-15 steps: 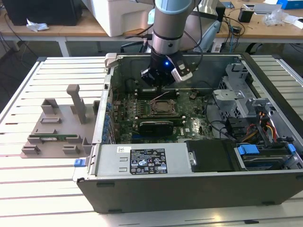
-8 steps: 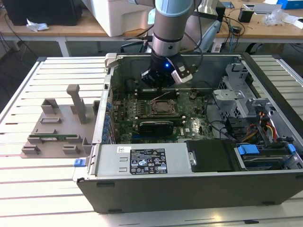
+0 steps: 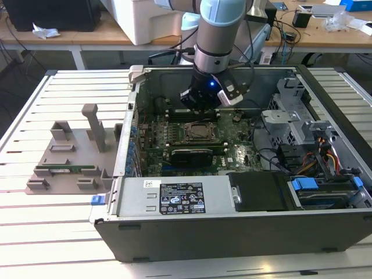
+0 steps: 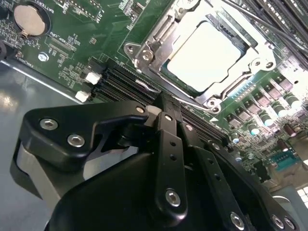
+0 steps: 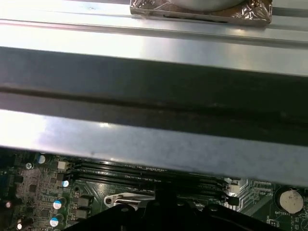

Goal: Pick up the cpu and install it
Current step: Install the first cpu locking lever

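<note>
Jaws closed and empty above the memory slots beside the shiny square cpu (image 4: pixel 208 57) in its socket.

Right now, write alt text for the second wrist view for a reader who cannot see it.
The cpu, its metal top glaring bright, sits in the open socket frame on a green motherboard. The black gripper fills the foreground, close beside dark memory slots. A round coin battery sits at the board's corner.
</note>
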